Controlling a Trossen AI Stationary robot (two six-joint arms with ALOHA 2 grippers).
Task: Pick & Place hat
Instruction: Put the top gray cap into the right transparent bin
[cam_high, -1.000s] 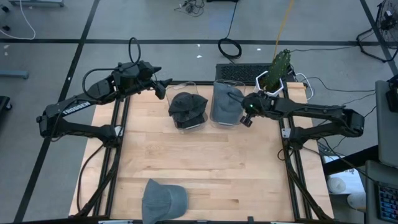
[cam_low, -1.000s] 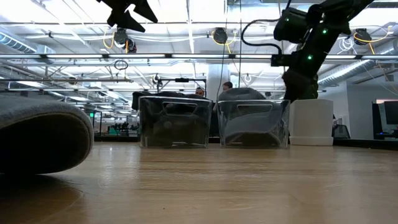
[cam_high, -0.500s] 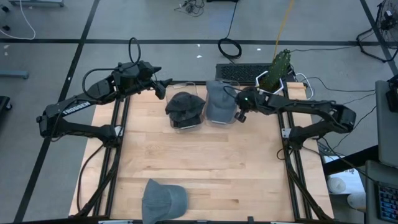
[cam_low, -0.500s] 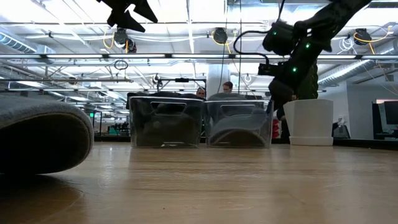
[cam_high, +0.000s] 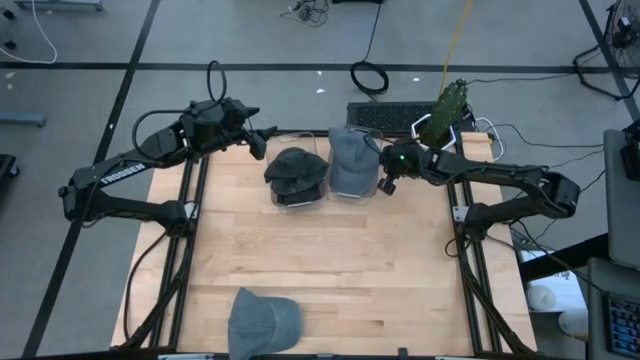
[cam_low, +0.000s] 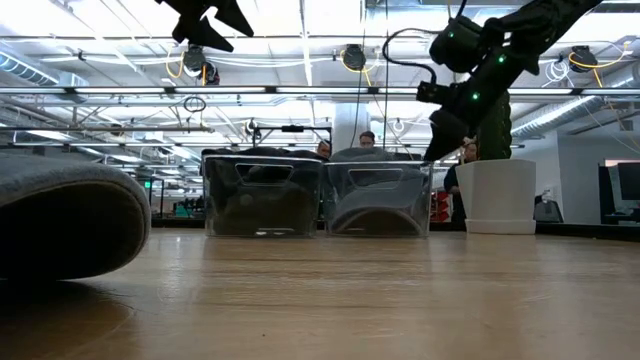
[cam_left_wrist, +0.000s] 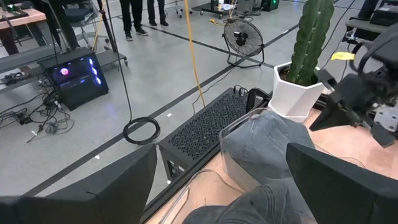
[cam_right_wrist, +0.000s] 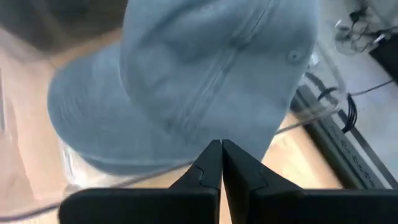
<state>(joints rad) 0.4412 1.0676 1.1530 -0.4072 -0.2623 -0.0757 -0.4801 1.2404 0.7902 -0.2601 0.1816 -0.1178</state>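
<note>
While the right gripper (cam_high: 378, 186), fingers pressed shut on nothing, hangs beside the grey hat (cam_high: 349, 160) in the far bin (cam_low: 377, 200), the open left gripper (cam_high: 262, 141) waits, the near-left hat (cam_high: 262, 320) seemingly next.

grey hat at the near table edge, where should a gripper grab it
Probably the grey hat is best pinched at its brim, which lies flat and thin toward the table centre, coming from straight above. Its rounded crown offers open jaws less to bite.
</note>
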